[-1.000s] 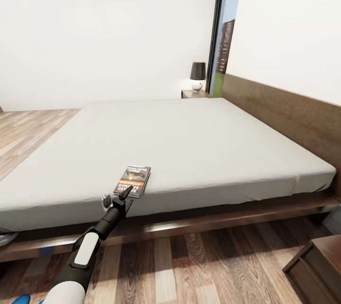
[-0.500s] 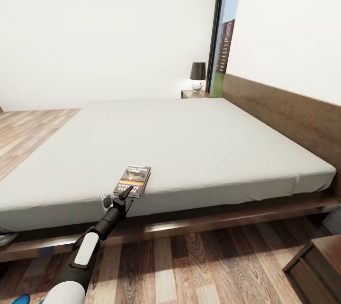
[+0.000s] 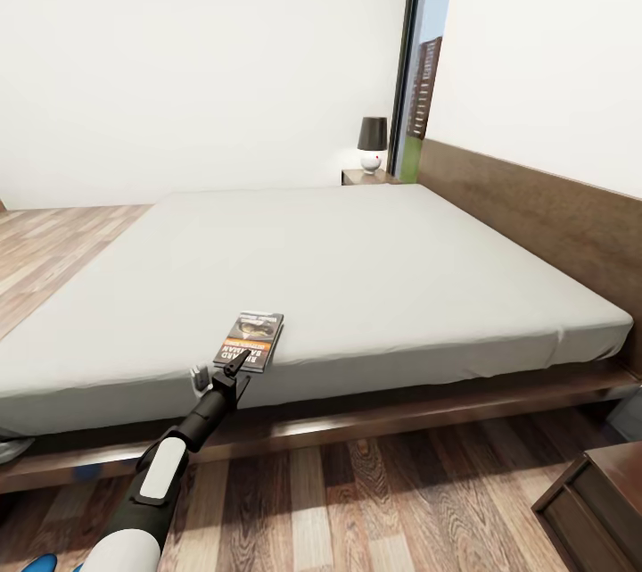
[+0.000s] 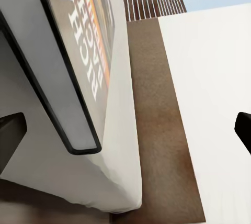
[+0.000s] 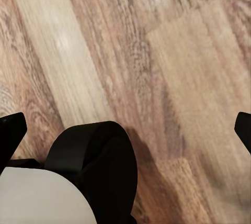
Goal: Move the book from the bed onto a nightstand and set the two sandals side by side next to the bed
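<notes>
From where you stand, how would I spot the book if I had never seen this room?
Find the big low bed with the pale mattress and dark wooden frame. Go to its near edge, where the left gripper reaches. The book lies flat there: a thin dark paperback with white lettering and an orange band, the one dark thing on the plain mattress.

Bedroom in a home: low platform bed [image 3: 553, 376] with pale mattress and dark wood headboard [image 3: 535, 206], nightstand [image 3: 364, 178] bearing a table lamp [image 3: 372, 144], white walls, wood-plank floor [image 3: 374, 501], tall window [image 3: 426, 63].
</notes>
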You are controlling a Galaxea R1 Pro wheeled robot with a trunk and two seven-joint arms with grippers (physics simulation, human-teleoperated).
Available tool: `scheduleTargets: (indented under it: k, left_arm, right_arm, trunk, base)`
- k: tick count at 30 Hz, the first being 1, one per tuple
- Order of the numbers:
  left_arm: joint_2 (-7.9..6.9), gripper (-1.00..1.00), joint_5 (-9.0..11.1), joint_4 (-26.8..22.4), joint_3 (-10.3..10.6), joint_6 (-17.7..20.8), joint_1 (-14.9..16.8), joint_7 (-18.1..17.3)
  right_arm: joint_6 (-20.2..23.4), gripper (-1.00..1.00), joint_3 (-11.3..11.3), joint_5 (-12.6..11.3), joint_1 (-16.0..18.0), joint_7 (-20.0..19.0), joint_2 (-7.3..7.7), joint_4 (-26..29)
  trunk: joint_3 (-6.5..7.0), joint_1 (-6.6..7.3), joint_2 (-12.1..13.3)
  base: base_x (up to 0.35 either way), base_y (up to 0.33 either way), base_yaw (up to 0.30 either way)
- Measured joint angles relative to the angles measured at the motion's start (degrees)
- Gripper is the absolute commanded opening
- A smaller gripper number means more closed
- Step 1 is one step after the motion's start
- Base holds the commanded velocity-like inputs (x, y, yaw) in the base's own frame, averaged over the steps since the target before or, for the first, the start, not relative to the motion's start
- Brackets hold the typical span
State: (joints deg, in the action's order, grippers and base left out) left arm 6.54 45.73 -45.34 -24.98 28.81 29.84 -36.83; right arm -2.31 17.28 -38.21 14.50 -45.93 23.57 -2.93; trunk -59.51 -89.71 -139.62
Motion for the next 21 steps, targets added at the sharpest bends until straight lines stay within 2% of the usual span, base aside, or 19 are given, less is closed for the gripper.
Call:
scheduleTargets:
  k: [21]
  left_arm:
    - [-0.09, 1.0, 0.0, 2.3, -0.8, -0.1, 0.0, 0.0]
  right_arm:
    - [0.0, 1.0, 0.0, 0.0, 0.0, 0.0, 0.0, 0.0]
  trunk:
    - [0.0, 0.0, 0.0]
  base:
    - [0.0, 0.0, 0.0]
